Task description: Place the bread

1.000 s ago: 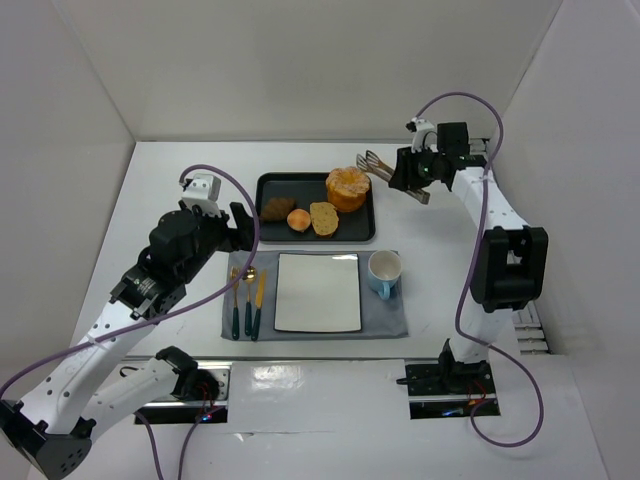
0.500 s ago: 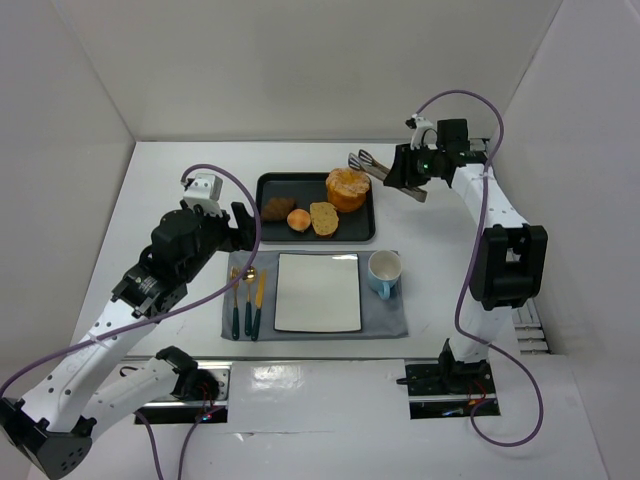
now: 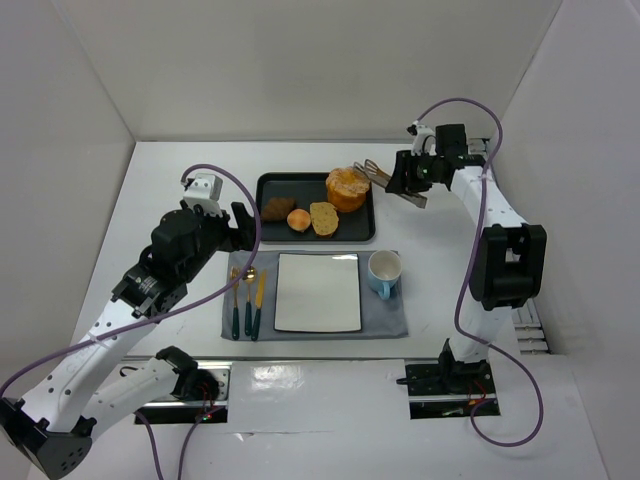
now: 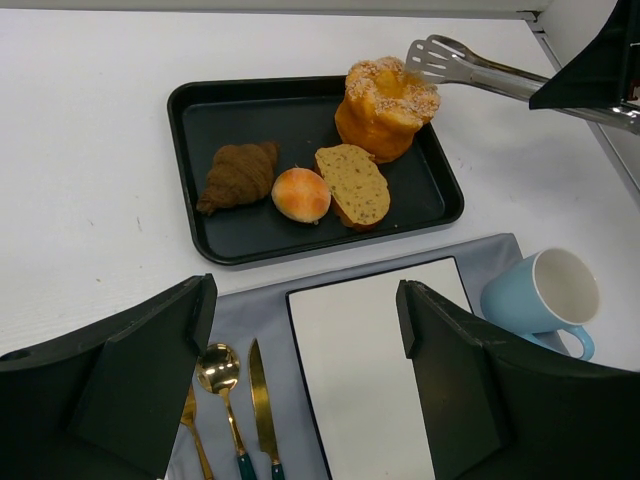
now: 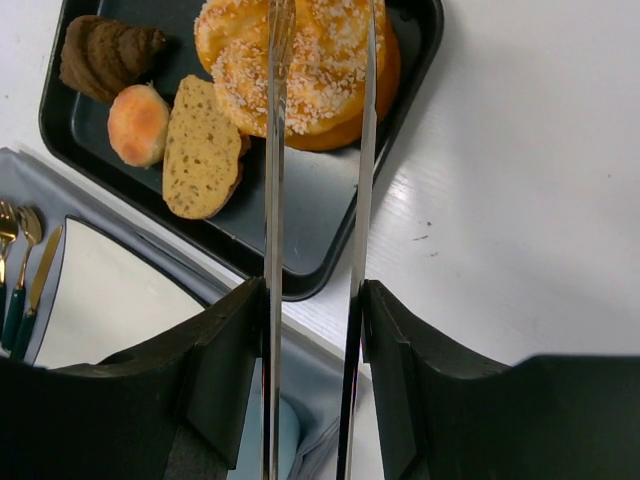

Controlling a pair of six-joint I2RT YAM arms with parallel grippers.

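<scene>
The bread (image 3: 346,187) is a round golden-orange loaf with a pale cracked top. It stands in the back right corner of the black tray (image 3: 268,184), and also shows in the left wrist view (image 4: 385,105) and the right wrist view (image 5: 310,70). My right gripper (image 3: 406,179) (image 5: 312,300) is shut on metal tongs (image 3: 376,172) (image 5: 273,200). The tong arms are spread and their tips (image 4: 440,55) hang over the loaf's top right edge. My left gripper (image 3: 238,224) (image 4: 305,300) is open and empty, hovering over the white table left of the tray.
The tray also holds a dark croissant (image 3: 277,208), a small orange bun (image 3: 298,219) and a tan bread slice (image 3: 323,218). A white rectangular plate (image 3: 317,291), a blue cup (image 3: 384,271) and gold cutlery (image 3: 246,296) lie on a grey placemat (image 3: 390,318).
My right gripper has barely moved; the tongs are still by the loaf's right edge. The left arm has not moved.
</scene>
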